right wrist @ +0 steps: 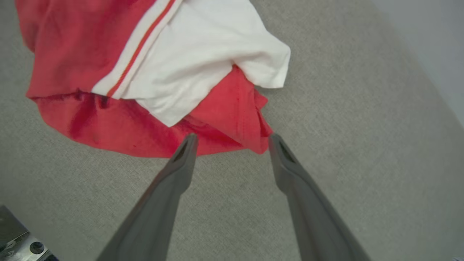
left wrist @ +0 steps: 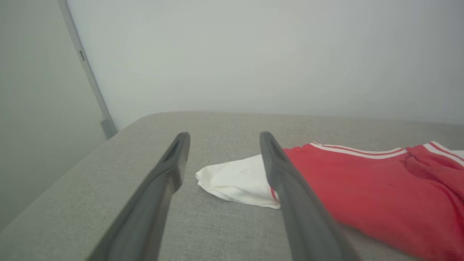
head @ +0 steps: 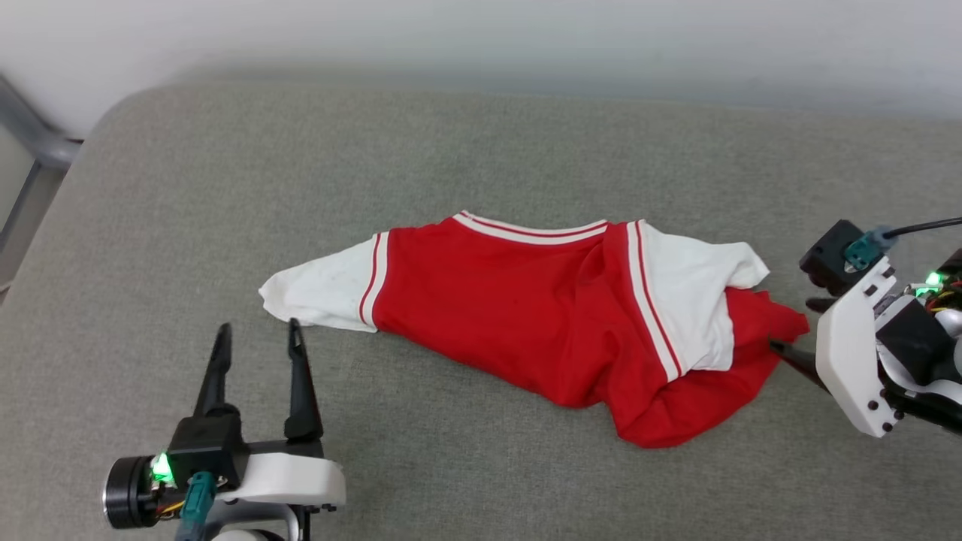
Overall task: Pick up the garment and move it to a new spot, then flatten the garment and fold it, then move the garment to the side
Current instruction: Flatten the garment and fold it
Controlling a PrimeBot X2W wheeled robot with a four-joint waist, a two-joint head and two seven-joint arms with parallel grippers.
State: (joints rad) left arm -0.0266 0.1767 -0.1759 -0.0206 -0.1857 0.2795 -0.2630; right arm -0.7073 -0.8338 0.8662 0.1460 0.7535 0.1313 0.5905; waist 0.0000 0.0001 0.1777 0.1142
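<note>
The garment (head: 526, 300), a red T-shirt with white sleeves and striped trim, lies crumpled across the middle of the grey cushion (head: 466, 150). Its left white sleeve (left wrist: 235, 179) points toward my left gripper (head: 259, 330), which stands open just short of that sleeve with nothing between its fingers. The right white sleeve (right wrist: 203, 54) is folded over red fabric. My right gripper (right wrist: 232, 139) is open, its fingertips at the red hem corner (right wrist: 250, 134) of the garment's right end. In the head view one dark finger (head: 793, 355) of it hovers above the fabric edge.
The grey cushion's rounded far-left corner (head: 128, 105) ends near a pale wall (head: 526, 37), where a grey metal frame bar (head: 30, 135) stands. Bare cushion lies in front of the garment (head: 481, 481) and behind it.
</note>
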